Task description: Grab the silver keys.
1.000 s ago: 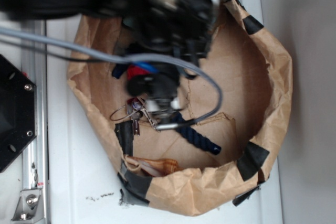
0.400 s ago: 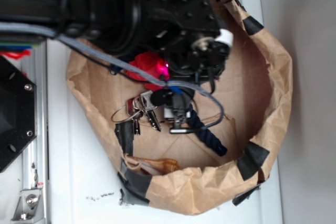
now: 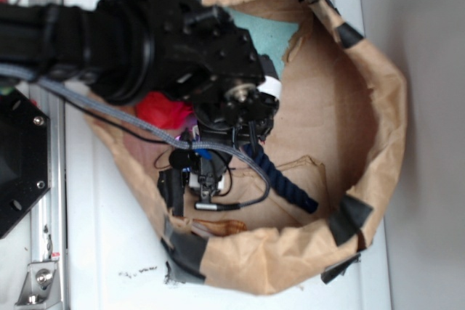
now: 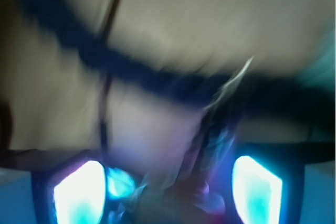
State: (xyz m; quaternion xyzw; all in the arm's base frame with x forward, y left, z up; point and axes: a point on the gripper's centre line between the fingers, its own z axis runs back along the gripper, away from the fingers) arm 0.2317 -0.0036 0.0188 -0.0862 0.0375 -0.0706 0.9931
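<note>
Claw (image 3: 205, 188) hangs low inside the paper bag (image 3: 378, 128), near the wall at about 8 o'clock, with the black arm (image 3: 145, 41) reaching in from 10 o'clock. Whether its fingers are spread or pinched I cannot tell: the exterior view hides them under the wrist, and the wrist view is heavily blurred, showing only two glowing cyan pads (image 4: 79, 192) at 7 and 5 o'clock. Keys (image 4: 223, 103) appear in that blur as a pale metallic streak rising between the pads; in the exterior view only a thin wire loop (image 3: 161, 159) peeks out at the claw's 10 o'clock. Rope (image 3: 283, 179) runs from the claw toward 4 o'clock. Red fabric (image 3: 163, 110) sits at the claw's 11 o'clock, under the arm.
</note>
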